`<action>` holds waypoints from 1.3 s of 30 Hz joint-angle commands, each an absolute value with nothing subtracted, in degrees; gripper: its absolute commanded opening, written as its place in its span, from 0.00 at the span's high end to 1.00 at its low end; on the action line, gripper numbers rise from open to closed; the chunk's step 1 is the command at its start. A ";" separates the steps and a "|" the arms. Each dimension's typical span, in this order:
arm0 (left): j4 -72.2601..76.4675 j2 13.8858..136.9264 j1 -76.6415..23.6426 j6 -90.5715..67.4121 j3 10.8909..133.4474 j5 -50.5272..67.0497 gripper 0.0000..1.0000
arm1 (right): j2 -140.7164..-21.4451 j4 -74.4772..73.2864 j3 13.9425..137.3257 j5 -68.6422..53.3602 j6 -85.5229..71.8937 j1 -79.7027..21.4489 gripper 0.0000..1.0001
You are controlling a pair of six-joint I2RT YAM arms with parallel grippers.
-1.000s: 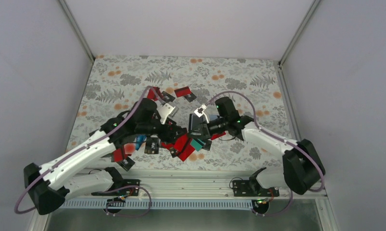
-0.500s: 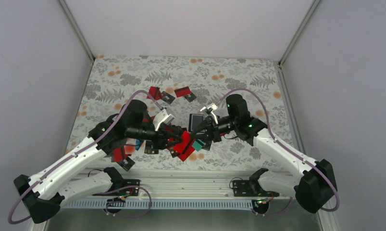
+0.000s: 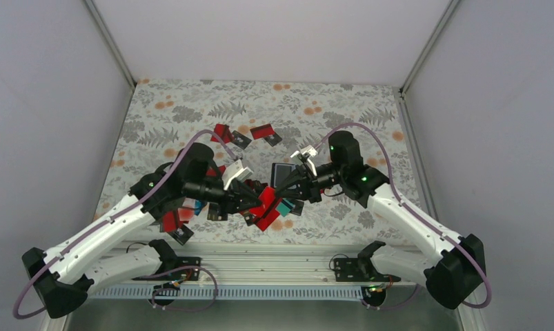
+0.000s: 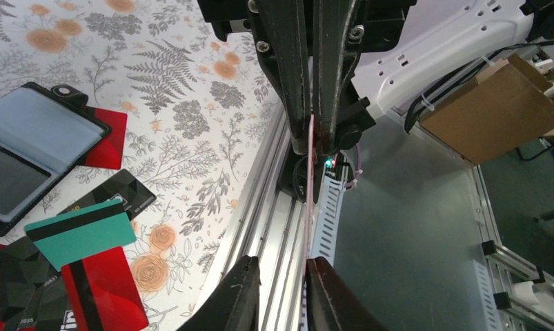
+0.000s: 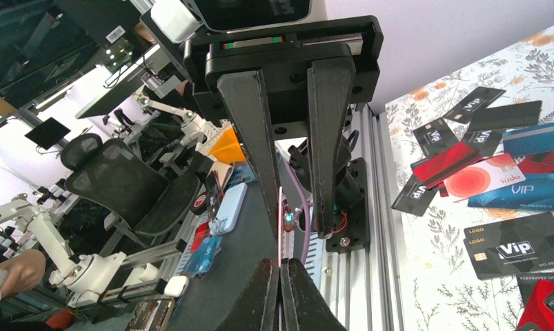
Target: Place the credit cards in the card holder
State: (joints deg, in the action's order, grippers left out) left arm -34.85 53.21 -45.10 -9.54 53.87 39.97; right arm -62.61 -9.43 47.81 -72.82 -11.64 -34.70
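"VIP" in white stood on several of the black credit cards point(image 5: 512, 249) in the right wrist view, one of them with "LOGO" in small print at its corner. A blue card point(image 5: 519, 195) also bore "VIP". A white card point(image 5: 482, 181) with a red disc carried a short word too small to read surely.

The cards lay loose and overlapping on the floral table cover point(image 3: 184, 110) — mostly red, some black, plus a teal card point(image 4: 81, 231) with a black stripe. Most sat in a heap between the two arms near the front edge, with a few more farther back.

The card holder point(image 4: 25, 155) lay open and flat at the far side of that heap. It was black-edged, with clear pockets and a round snap at one corner, and it rested partly on a red card point(image 4: 108, 141).

The right gripper point(image 5: 281, 269) had its fingers pressed together on one thin reddish card point(image 5: 280, 221), held in the air and edge-on to both wrist cameras. The left gripper point(image 4: 282, 269) faced it nose to nose — its fingers narrowed but parted, one on each side of the card's free end. A gap showed on at least one side, and whether either finger touched the card could not be told.
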 commanded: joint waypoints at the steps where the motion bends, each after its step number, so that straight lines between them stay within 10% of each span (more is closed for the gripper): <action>1: -33.91 53.59 -44.82 -8.99 54.38 40.43 0.83 | -62.54 -11.16 49.70 -74.23 -9.83 -34.76 0.96; 14: -29.47 54.98 -44.84 -13.98 53.07 36.52 0.98 | -63.55 -12.91 49.84 -72.39 -8.93 -34.89 0.95; 19: -27.72 58.29 -44.71 -17.15 52.33 29.49 0.98 | -65.06 -15.77 50.93 -53.48 -14.86 -33.18 0.51; 22: -26.60 62.57 -44.26 -18.73 52.39 26.33 0.98 | -65.99 -16.13 49.57 -45.67 -19.78 -28.99 0.44; 39: -16.11 95.67 -38.17 -31.54 62.32 32.10 0.97 | -83.34 -15.75 48.65 -31.41 -29.93 -23.12 0.45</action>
State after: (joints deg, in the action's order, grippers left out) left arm -19.90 92.12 -39.31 -29.23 58.74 27.79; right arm -78.70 -16.99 48.12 -32.47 -27.49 -23.64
